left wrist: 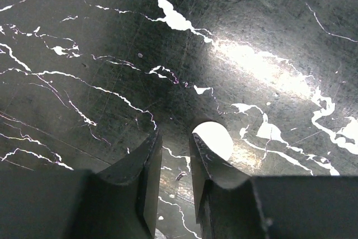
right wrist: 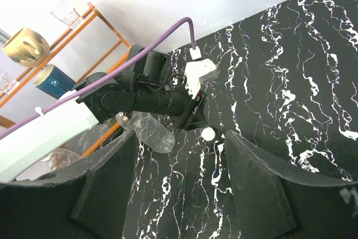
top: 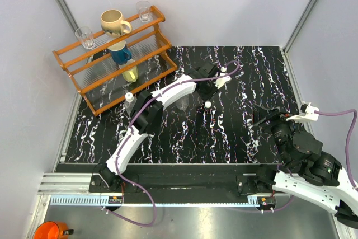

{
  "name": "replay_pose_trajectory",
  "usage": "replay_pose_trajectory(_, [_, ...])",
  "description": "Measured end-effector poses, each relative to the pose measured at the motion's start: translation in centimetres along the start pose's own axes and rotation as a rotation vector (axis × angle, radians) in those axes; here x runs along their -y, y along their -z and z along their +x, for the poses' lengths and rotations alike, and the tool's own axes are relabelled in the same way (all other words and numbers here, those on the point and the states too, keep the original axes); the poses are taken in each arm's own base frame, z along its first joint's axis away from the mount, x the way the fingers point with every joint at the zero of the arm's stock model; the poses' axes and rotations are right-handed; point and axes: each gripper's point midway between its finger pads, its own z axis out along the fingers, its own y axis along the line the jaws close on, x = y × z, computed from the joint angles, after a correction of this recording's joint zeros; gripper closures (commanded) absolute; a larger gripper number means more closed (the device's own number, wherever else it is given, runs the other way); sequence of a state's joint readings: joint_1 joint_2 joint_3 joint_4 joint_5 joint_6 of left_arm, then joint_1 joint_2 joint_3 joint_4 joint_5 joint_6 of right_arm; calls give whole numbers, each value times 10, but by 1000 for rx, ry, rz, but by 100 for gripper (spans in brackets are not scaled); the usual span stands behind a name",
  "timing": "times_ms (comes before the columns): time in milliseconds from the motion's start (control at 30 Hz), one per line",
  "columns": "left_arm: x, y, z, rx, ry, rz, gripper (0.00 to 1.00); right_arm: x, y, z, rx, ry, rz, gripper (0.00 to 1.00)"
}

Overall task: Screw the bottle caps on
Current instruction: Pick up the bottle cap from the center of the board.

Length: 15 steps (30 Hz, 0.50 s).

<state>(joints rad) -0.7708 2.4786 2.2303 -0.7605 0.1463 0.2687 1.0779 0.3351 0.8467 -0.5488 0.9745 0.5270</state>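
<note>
A small white bottle cap (top: pixel 207 103) lies flat on the black marbled table. My left gripper (top: pixel 208 94) hovers right over it, pointing down. In the left wrist view the cap (left wrist: pixel 215 138) sits just outside the right finger, and the left gripper (left wrist: pixel 174 138) is narrowly open with only table in the gap. A clear bottle (right wrist: pixel 152 132) stands upright by the left forearm, also faintly visible from above (top: pixel 187 103). A second bottle (top: pixel 130 104) with a white top stands by the rack. My right gripper (right wrist: pixel 180 135) is wide open and empty, well to the right (top: pixel 263 117).
An orange wooden rack (top: pixel 84 71) at the back left holds clear glasses, a tan mug (top: pixel 114 22) and a blue cup (top: pixel 119 54). Grey walls enclose the table on three sides. An orange cup (top: pixel 49 231) sits below the table's front edge.
</note>
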Motion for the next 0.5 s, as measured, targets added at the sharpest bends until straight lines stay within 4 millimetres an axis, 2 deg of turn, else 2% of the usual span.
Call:
replay_pose_trajectory(367, [0, -1, 2, 0, 8, 13, 67, 0, 0, -1, 2, 6, -2, 27])
replay_pose_trajectory(500, [7, -7, 14, -28, 14, 42, 67, -1, -1, 0, 1, 12, -1, 27])
